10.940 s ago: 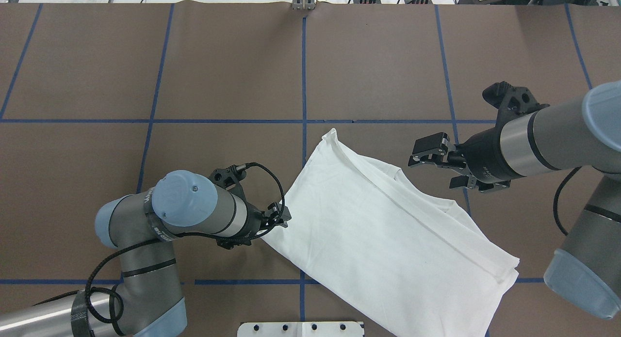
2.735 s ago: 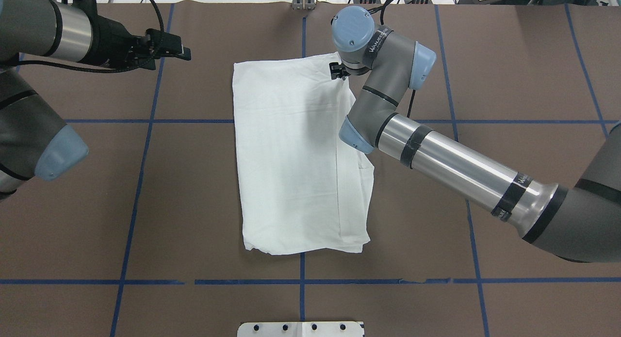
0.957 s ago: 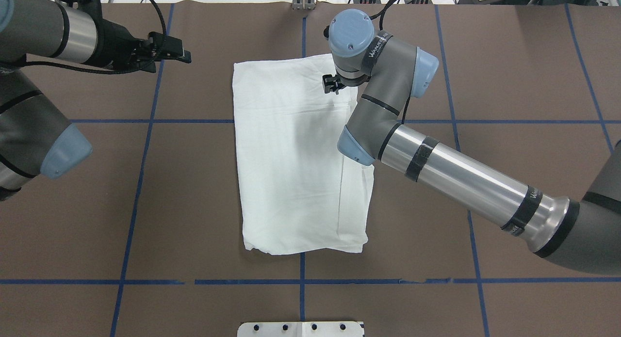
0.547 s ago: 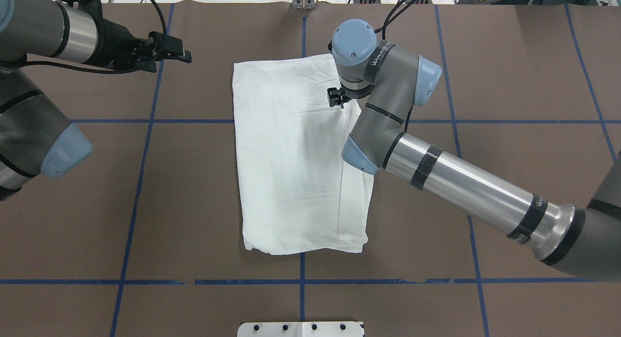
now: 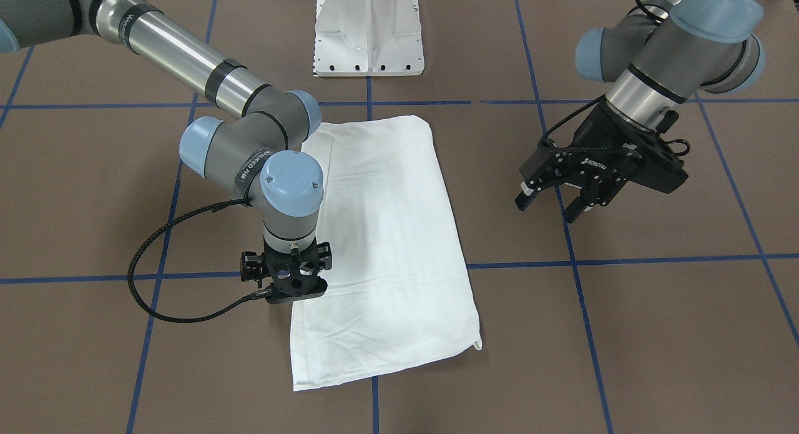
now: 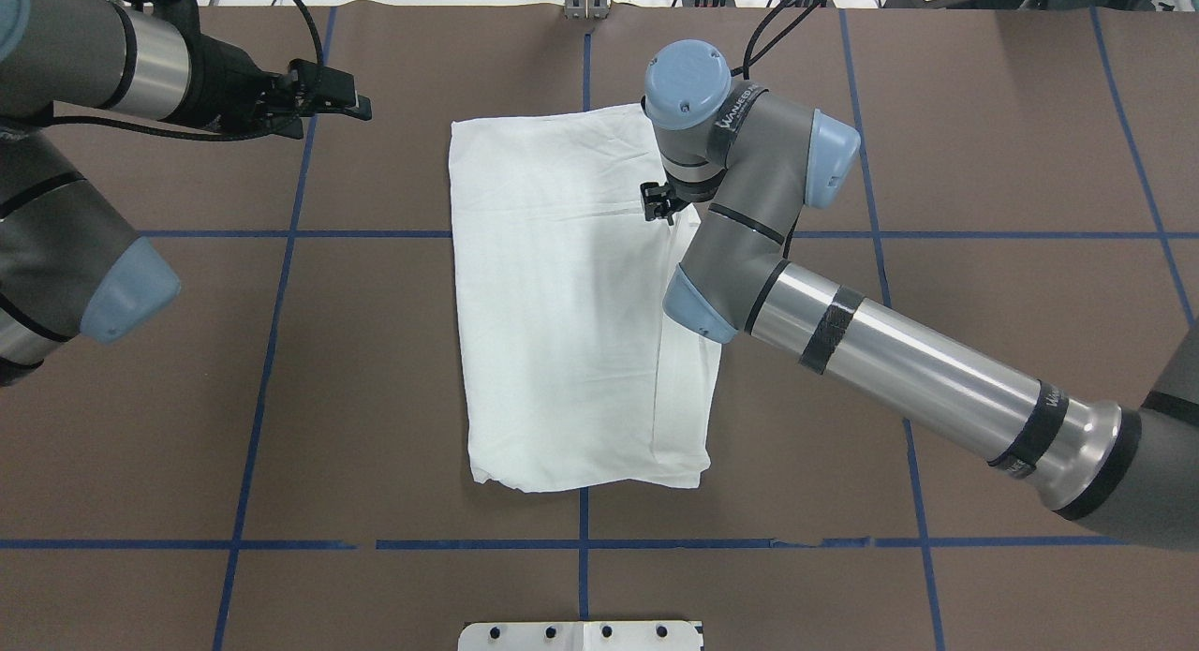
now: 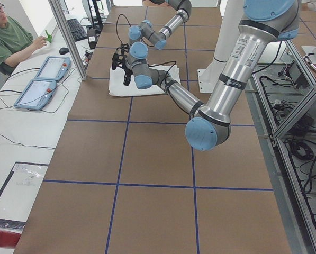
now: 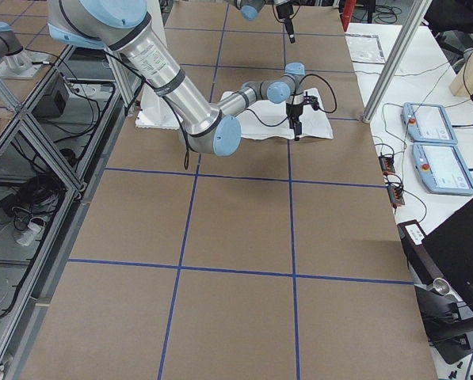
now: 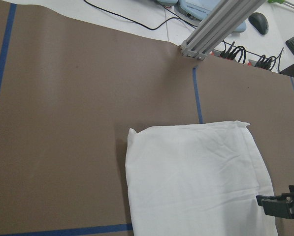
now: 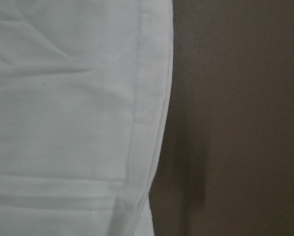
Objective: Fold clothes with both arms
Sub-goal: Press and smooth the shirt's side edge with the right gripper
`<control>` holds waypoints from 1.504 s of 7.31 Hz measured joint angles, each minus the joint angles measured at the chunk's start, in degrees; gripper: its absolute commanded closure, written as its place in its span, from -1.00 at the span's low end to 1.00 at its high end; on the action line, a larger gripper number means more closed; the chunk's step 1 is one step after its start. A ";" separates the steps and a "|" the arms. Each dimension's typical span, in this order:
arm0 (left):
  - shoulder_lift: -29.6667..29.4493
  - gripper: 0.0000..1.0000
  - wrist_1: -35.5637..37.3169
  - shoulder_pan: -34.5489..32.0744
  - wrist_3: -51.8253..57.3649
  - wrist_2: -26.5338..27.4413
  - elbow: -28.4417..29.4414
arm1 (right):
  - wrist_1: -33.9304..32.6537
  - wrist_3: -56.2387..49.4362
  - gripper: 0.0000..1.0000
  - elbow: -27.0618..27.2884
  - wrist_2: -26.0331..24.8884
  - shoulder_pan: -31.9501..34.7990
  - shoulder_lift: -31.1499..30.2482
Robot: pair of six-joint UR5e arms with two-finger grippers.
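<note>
The white shirt [image 6: 562, 304] lies flat, folded into a tall rectangle, at the table's middle [image 5: 387, 234]. My right arm reaches across it, its wrist pointing straight down at the shirt's right edge, in the far half. The right gripper [image 6: 656, 201] shows as a black block under the wrist [image 5: 292, 285]; it is open. The right wrist view holds only the shirt's hemmed edge [image 10: 63, 98] and bare table. My left gripper [image 6: 356, 106] hangs open and empty off to the shirt's left [image 5: 545, 210].
The brown table cover [image 6: 281, 370] has a grid of blue tape lines. The white pedestal base [image 5: 368, 34] stands at the robot's side. An aluminium post [image 6: 585, 0] rises at the far edge. A person [image 7: 9, 37] sits by two tablets [image 7: 41, 79] beyond it.
Over the last seconds my right wrist slid from the shirt's far right corner toward the robot along that edge. The shirt and left arm stayed put. Much earlier the shirt lay diagonally.
</note>
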 measured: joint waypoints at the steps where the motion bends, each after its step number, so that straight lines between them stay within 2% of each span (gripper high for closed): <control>1: 0.00 -1.00 0.01 0.00 -0.03 -0.05 -0.01 | -0.73 -0.17 -1.00 1.41 0.20 -0.03 -1.14; 5: -0.12 -1.00 0.01 0.06 -0.39 -0.09 0.00 | -2.22 -1.34 -1.00 5.64 0.32 -0.06 -5.33; 11: -0.43 -1.00 0.09 0.09 -0.37 -0.25 0.09 | -2.27 -0.80 -1.00 9.45 0.76 -1.62 -5.22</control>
